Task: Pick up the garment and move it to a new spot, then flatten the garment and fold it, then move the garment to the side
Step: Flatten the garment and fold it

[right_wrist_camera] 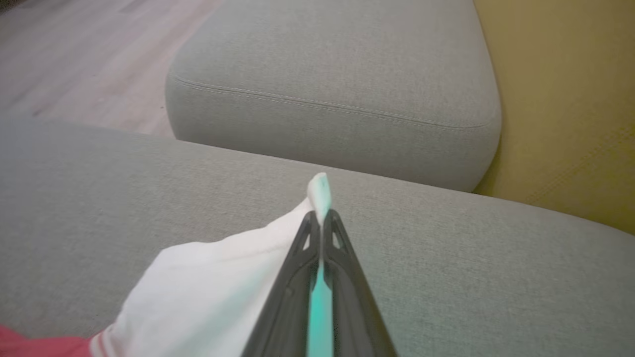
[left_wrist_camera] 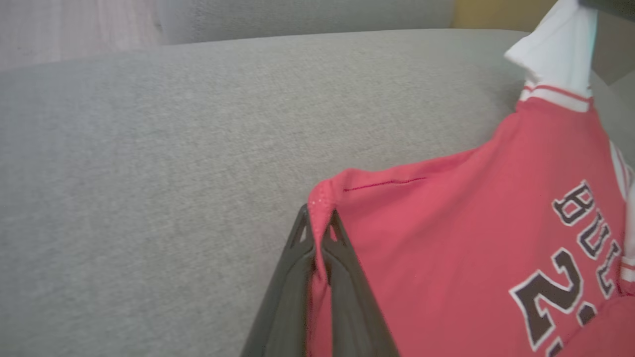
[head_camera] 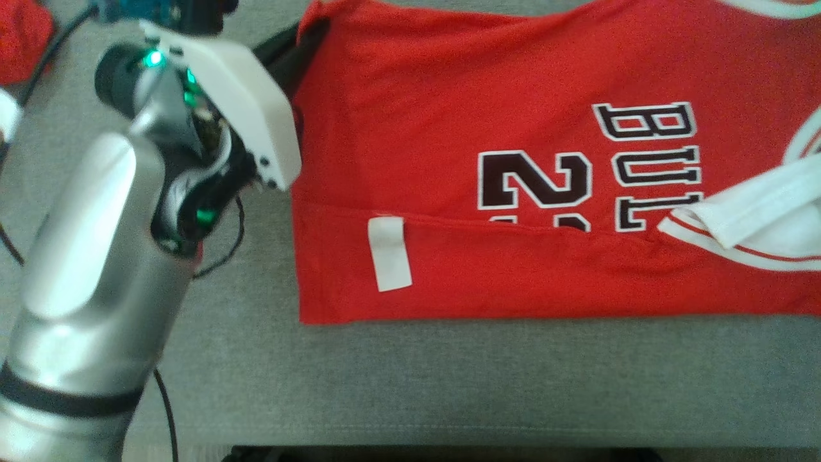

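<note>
A red basketball jersey (head_camera: pixel 513 96) with black lettering and white trim lies spread on the grey cushion (head_camera: pixel 449 378). Its near strip is folded over, showing a white label (head_camera: pixel 390 253). A white sleeve (head_camera: pixel 757 212) lies folded onto it at the right. At the jersey's far left corner, my left gripper (head_camera: pixel 306 37) is shut. The left wrist view shows the same gripper (left_wrist_camera: pixel 317 220) pinching the red hem corner (left_wrist_camera: pixel 322 198), slightly lifted. In the right wrist view, my right gripper (right_wrist_camera: pixel 322 218) is shut on a white piece of the jersey (right_wrist_camera: pixel 218 277) above the cushion.
A second grey cushion (right_wrist_camera: pixel 337 89) stands beyond the one I work on, with wooden floor (right_wrist_camera: pixel 74 59) to its left and a yellow wall (right_wrist_camera: pixel 570 99) to its right. Another red cloth (head_camera: pixel 22 32) lies at the far left. Black cables (head_camera: pixel 221 256) hang by my left forearm.
</note>
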Available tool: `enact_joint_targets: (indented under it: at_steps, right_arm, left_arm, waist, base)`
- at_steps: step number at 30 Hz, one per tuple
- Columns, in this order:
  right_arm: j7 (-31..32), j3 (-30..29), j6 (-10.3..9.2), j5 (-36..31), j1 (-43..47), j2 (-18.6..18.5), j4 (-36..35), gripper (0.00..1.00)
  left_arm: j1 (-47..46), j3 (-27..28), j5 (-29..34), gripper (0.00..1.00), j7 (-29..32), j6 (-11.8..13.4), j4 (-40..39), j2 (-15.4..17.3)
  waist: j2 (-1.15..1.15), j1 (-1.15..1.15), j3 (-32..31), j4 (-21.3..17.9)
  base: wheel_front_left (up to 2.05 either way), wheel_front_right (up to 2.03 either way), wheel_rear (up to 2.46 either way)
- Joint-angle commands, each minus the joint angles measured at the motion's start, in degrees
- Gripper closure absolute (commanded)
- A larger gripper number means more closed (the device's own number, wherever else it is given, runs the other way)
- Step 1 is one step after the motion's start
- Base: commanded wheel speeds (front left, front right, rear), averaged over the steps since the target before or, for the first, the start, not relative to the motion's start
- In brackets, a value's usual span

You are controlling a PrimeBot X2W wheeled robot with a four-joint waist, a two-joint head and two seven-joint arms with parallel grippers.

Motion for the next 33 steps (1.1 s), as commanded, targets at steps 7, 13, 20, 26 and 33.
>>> enact_joint_targets:
  at_steps: [7,13,20,26,33]
  right_arm:
    - [-1.0,1.7,-0.04,7.6,16.0,-5.1,-17.4,1.0]
    - [0.0,-4.0,-0.04,10.1,36.0,-6.4,-30.8,1.0]
    - [1.6,-9.6,-0.04,9.3,48.3,-2.8,-37.4,1.0]
    - [3.9,-11.9,-0.04,8.5,52.8,-0.2,-39.6,1.0]
    - [10.2,-10.4,-0.04,6.6,54.3,-0.2,-37.8,0.0]
  left_arm:
    - [10.3,4.9,-2.7,1.0,0.6,2.7,-14.4,6.3]
    - [25.1,8.5,-5.1,1.0,1.3,6.5,-26.2,11.2]
    - [33.3,10.6,-7.5,1.0,0.3,9.0,-30.6,11.5]
    - [36.7,10.8,-8.9,1.0,0.4,9.1,-31.6,11.8]
    - [38.7,9.8,-7.6,0.0,0.5,9.2,-28.5,12.9]
  waist:
    - [0.0,0.0,-2.7,-4.6]
    - [0.0,0.0,-7.0,-7.6]
    - [0.0,0.0,-9.2,-8.9]
    - [0.0,0.0,-9.7,-9.4]
    - [0.0,0.0,-10.1,-9.4]
  base:
    - [0.0,0.0,0.0]
    - [0.0,0.0,0.0]
    - [0.0,0.0,0.0]
    - [0.0,0.0,0.0]
    - [0.0,0.0,0.0]
